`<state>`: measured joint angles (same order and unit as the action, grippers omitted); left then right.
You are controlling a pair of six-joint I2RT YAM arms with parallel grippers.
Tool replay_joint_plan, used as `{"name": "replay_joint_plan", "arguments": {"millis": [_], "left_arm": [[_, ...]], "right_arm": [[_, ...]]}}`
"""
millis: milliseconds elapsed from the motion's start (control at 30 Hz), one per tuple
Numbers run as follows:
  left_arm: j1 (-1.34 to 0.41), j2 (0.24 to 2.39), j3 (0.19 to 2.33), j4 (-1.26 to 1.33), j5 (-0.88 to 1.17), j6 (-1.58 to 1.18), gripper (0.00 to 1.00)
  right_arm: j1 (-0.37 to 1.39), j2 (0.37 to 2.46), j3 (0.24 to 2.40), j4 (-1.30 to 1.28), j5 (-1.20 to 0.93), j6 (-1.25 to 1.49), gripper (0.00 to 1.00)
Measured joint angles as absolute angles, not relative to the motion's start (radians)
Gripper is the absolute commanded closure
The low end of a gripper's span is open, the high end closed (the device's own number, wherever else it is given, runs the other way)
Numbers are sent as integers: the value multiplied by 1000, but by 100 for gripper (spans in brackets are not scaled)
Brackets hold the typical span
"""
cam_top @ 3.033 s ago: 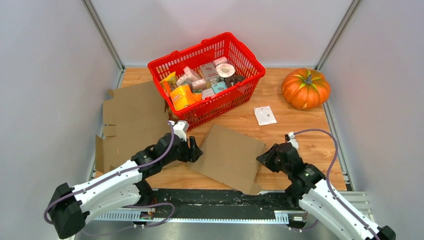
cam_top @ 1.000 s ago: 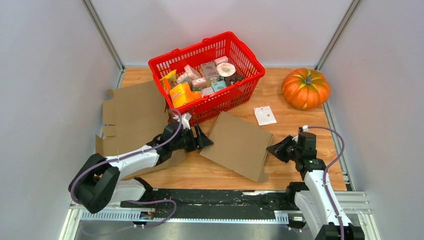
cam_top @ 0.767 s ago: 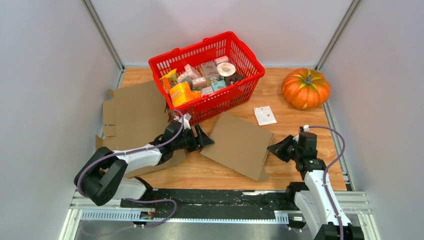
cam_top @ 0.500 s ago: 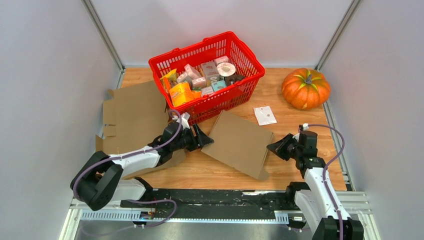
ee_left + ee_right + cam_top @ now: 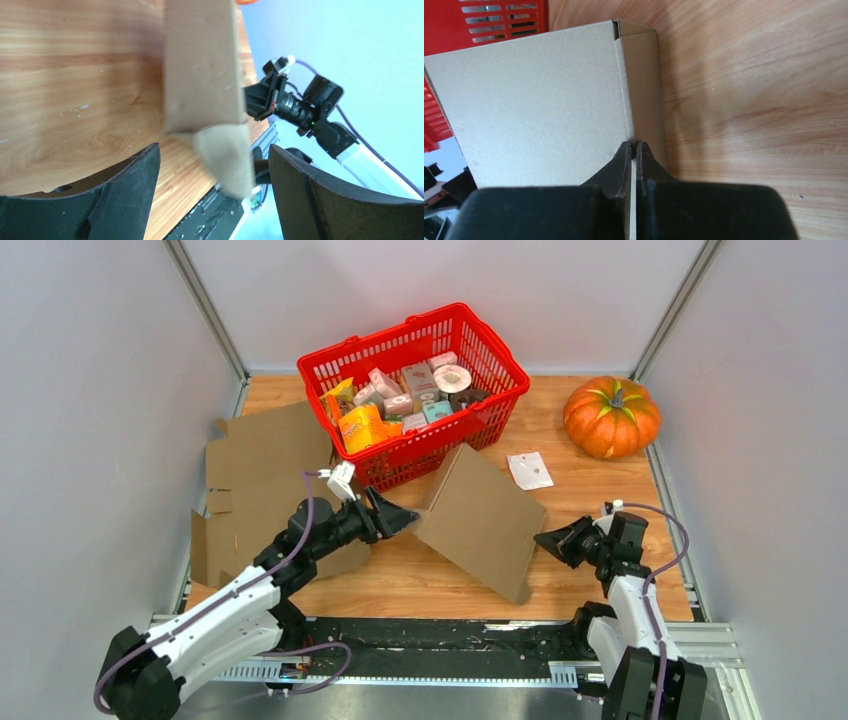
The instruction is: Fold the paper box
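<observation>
Where the box stands: the paper box [image 5: 485, 525], an opened-up sleeve of brown card, tilts on the desk [image 5: 600, 505] just in front of the red basket [image 5: 490, 425]. Its left side is raised off the wood and its right edge sits low, between the two claws.
Left claw: the left claw [image 5: 397, 516] gapes wide at the raised left edge. In its wrist view the box's corner [image 5: 200, 65] and a loose flap [image 5: 222, 155] sit in the gap, and neither finger touches the card.
Right claw: the right claw [image 5: 550, 538] is closed tight at the box's right edge. In its wrist view the tips [image 5: 633, 147] meet on the narrow side strip of the box [image 5: 539, 95], apparently nipping thin card.
Handling: the box looks light and thin, stiff across its panels but ready to hinge at the scored creases. Held by one pinch, it is likely to swing or bow. The matte card should not slip, though its edges would crush or tear under force.
Where to hold: a panel edge close to a crease looks best, not the floppy flap.
Also on the desk: a pumpkin [image 5: 611, 417], spare cardboard sheets [image 5: 265, 470] and a small white packet [image 5: 529, 470].
</observation>
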<state>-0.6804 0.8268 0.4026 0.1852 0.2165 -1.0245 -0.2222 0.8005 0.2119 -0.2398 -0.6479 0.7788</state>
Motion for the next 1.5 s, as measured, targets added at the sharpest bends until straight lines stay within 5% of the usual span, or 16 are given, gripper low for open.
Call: {"name": "replay_joint_plan", "arguments": {"millis": [167, 433, 700, 1000, 1500], "left_arm": [[-658, 755, 368, 161, 182, -1028, 13], [-653, 949, 437, 168, 251, -979, 14], [-693, 983, 617, 57, 194, -803, 33], [-731, 1006, 759, -129, 61, -680, 19], [-712, 1408, 1325, -388, 456, -510, 18]], "right_arm": [[-257, 920, 206, -208, -759, 775, 100], [-257, 940, 200, -255, -775, 742, 100], [-257, 939, 200, -271, -757, 731, 99], [-257, 951, 200, -273, -751, 727, 99], [-257, 933, 200, -279, -750, 716, 100]]}}
